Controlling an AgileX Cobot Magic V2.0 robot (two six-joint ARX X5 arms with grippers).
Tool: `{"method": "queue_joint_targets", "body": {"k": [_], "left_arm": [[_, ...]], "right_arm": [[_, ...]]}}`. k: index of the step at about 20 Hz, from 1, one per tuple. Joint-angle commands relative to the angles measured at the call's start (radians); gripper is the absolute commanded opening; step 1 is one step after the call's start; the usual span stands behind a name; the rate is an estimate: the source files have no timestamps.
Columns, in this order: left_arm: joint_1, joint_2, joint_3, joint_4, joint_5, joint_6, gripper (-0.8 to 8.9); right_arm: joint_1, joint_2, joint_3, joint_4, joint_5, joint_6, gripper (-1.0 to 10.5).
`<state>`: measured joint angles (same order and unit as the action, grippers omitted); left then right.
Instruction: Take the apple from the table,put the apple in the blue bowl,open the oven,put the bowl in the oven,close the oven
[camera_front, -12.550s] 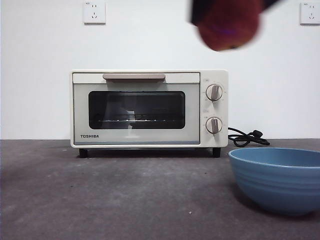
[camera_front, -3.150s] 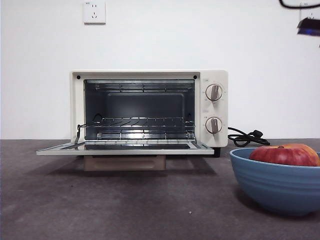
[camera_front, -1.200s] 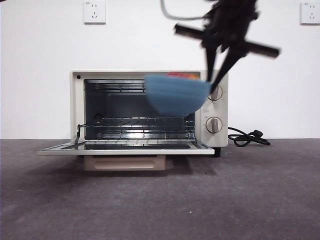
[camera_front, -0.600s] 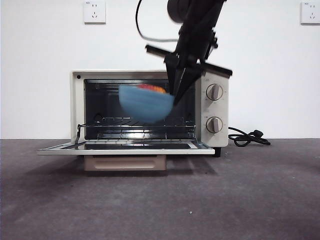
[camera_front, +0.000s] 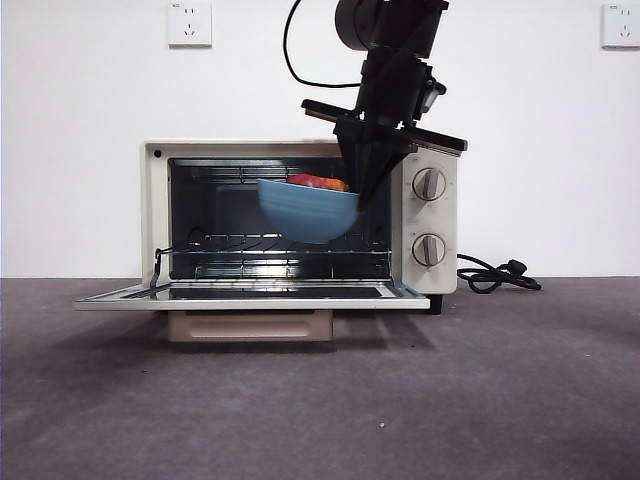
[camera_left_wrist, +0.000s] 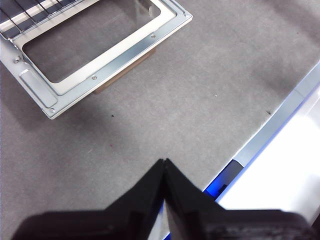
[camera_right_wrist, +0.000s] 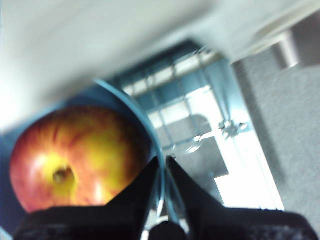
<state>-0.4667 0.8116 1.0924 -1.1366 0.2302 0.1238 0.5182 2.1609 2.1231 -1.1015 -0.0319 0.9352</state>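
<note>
The right gripper (camera_front: 358, 192) has its jaws clamped on the right rim of the blue bowl (camera_front: 306, 214), apple (camera_right_wrist: 75, 157) inside, hanging just above the oven (camera_front: 297, 216) rack; straight down remains. The left gripper (camera_left_wrist: 164, 167), jaws together, waits over the worktop (camera_left_wrist: 175, 100).

Right gripper (camera_front: 362, 192): arm enters from above, black, tilted, jaws pointing down, clamped on rim of blue bowl (camera_front: 306, 213), one jaw inside, one outside. Left gripper (camera_left_wrist: 164, 165): jaws pressed together, nothing between them, hanging above table (camera_left_wrist: 200, 90).
</note>
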Motion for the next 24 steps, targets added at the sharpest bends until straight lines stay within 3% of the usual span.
{"method": "queue_joint_targets", "body": {"k": [1,14,17,24], "left_arm": [[0.003,-0.008,-0.002,-0.002,0.005,0.014,-0.06],[0.003,-0.033,-0.002,-0.052,0.005,0.014,-0.06],[0.003,-0.041,-0.002,-0.064,0.005,0.014,-0.06],[0.003,-0.05,-0.002,-0.078,0.005,0.01,-0.06]], "right_arm": [[0.0,0.015,0.002,0.027,0.026,0.053,-0.1],[-0.016,0.016,0.002,0.019,0.066,0.084,0.1],[-0.016,0.016,0.002,0.055,0.066,0.097,2.0],[-0.014,0.013,0.002,0.022,0.066,0.092,1.9]]}}
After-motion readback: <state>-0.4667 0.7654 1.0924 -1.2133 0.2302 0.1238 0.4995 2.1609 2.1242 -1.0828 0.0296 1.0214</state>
